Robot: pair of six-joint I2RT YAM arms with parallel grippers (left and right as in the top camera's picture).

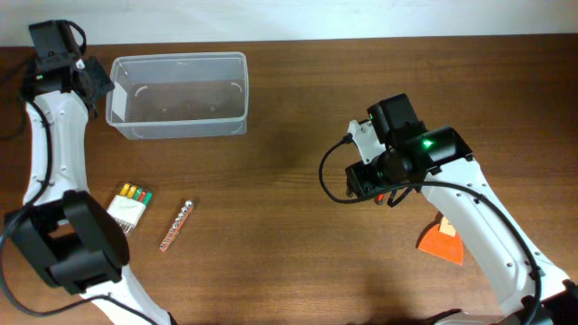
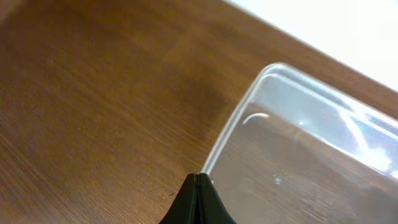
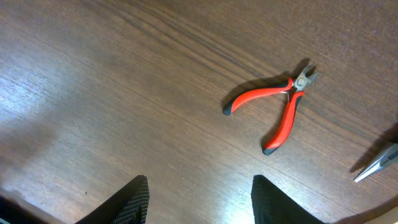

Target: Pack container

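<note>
The clear plastic container (image 1: 178, 95) stands at the back left of the table. My left gripper (image 1: 95, 81) is at its left short wall. In the left wrist view the fingers (image 2: 198, 182) are pressed together right where the container's rim (image 2: 227, 134) runs into their tips, but they are shut in the air above the rim. My right gripper (image 1: 379, 181) hovers right of centre, open and empty (image 3: 202, 190). Red-handled pliers (image 3: 273, 102) lie on the wood ahead of its fingers. In the overhead view they are mostly hidden under the right arm (image 1: 390, 197).
A small box of coloured bits (image 1: 131, 204) and a thin strip of bits (image 1: 176, 226) lie at the front left. An orange tool (image 1: 442, 242) lies at the front right. A metal plier tip (image 3: 379, 165) shows at the right edge of the right wrist view.
</note>
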